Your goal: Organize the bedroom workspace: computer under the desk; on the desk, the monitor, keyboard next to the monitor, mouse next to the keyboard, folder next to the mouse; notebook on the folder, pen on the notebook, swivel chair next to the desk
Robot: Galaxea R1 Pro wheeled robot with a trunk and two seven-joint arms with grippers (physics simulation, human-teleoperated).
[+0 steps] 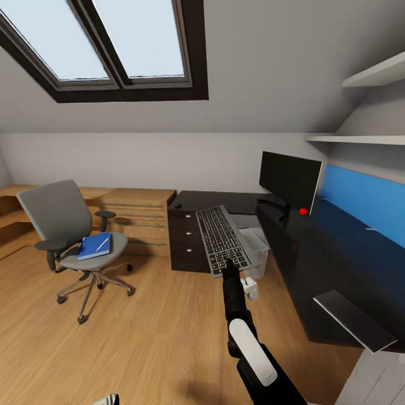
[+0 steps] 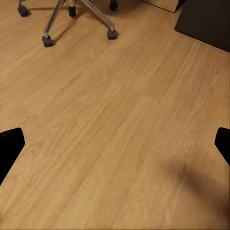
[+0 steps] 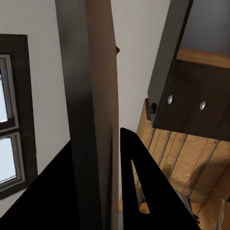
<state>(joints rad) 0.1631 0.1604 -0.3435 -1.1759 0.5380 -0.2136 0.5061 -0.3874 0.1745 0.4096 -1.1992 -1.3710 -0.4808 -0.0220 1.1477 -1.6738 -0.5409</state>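
Right hand [image 1: 229, 269] clamped on the near short edge of the keyboard [image 1: 221, 239], held up in the air in front of the tabletop [image 1: 337, 247], keys facing up and slightly tilted, long axis pointing away from the robot. In the right wrist view the keyboard [image 3: 93, 110] shows edge-on as a dark slab pinched against a black finger [image 3: 143, 191].

Left hand: two black fingertips [image 2: 9, 146] at opposite edges of the left wrist view, set wide apart, nothing between them, over bare wood floor [image 2: 115, 120]. Chair casters and chrome legs [image 2: 72, 19] at the far side of that view.

Monitor [image 1: 289, 180] stands upright on the glossy black tabletop, near the back corner by the blue wall panel [image 1: 365, 202]. A small red dot [image 1: 303, 211] shows on the monitor's lower right corner. Black drawer unit [image 1: 183, 239] under the tabletop's left end, behind the keyboard. Part of a pale grey-white box [image 1: 256, 247] shows under the tabletop, likely the computer.

Swivel chair [image 1: 70, 236] well apart from the tabletop, out on the floor to the left. Blue folder [image 1: 94, 246] lies flat on its seat, thin white pen [image 1: 102, 243] on top of the folder. Notebook can't be made out; a small dark thing on top of the drawer unit's left end is likely the mouse.

Low light-wood dresser [image 1: 140, 216] against the back wall between chair and drawer unit. Skylights [image 1: 107, 39] above.
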